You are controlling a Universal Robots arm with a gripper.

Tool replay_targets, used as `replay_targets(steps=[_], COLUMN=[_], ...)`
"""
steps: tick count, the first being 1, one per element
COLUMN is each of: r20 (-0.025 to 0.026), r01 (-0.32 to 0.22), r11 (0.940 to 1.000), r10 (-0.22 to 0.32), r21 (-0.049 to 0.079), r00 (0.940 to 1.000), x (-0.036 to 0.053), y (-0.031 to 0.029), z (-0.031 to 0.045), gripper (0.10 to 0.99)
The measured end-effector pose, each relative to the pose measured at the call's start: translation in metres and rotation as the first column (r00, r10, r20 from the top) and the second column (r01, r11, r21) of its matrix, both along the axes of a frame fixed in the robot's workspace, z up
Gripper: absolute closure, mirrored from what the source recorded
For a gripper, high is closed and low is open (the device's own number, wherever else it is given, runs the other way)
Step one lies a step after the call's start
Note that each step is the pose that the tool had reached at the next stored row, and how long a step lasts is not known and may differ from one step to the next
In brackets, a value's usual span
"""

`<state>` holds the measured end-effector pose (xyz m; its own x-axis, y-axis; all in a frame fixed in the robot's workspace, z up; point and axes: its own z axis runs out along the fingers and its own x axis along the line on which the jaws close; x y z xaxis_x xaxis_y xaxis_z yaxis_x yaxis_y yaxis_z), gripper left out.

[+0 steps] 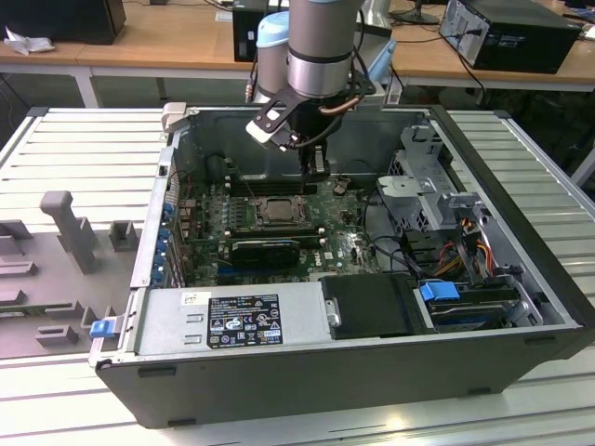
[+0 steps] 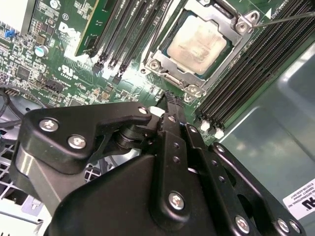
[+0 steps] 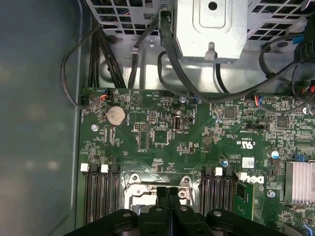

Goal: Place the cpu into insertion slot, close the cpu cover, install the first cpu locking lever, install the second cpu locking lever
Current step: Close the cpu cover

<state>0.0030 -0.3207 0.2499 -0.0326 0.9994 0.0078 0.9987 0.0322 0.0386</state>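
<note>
The cpu (image 2: 199, 42) lies seated just beside the tool (image 2: 172, 100).

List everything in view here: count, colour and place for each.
computer case: one, dark grey, on slatted table
motherboard: one, green, inside case
insertion slot: one, black-rimmed, mid motherboard
cpu: one, silvery-beige, seated in slot
cpu cover: one, grey metal, down around cpu
memory slots: several, black, both sides of cpu
coin cell: one, silver, on motherboard
claw: one, black, shut, by cover's edge
arm: one, silver and blue, reaching into case
</note>
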Motion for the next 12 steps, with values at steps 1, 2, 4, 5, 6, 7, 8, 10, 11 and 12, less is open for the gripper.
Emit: replay_targets(steps=[1,2,4,5,6,7,8,10,11,12], r20=[0.0000,0.0000,0.0001,0.0001,0.0001,0.0001,0.0000,0.0000,0.0000,0.0000], r01=[0.000,0.000,0.000,0.000,0.000,0.000,0.000,0.000,0.000,0.000], r11=[1.0000,1.0000,1.0000,1.0000,1.0000,1.0000,1.0000,1.0000,1.0000,1.0000], r10=[0.000,0.000,0.000,0.000,0.000,0.000,0.000,0.000,0.000,0.000], r21=[0.000,0.000,0.000,0.000,0.000,0.000,0.000,0.000,0.000,0.000], r00=[1.0000,1.0000,1.0000,1.0000,1.0000,1.0000,1.0000,1.0000,1.0000,1.0000], x=[-0.0014,-0.0024,-0.0039,-0.0044,-0.0055,-0.0068,-0.0079,-0.0098,-0.0107,-0.0114], y=[0.0000,0.0000,0.0000,0.0000,0.0000,0.0000,0.0000,0.0000,0.0000,0.0000], z=[0.0000,0.0000,-0.0002,-0.0004,-0.0008,-0.0015,-0.0019,-0.0023,-0.0026,-0.0028], gripper=[0.980,0.980,0.980,0.980,0.980,0.980,0.980,0.980,0.980,0.980])
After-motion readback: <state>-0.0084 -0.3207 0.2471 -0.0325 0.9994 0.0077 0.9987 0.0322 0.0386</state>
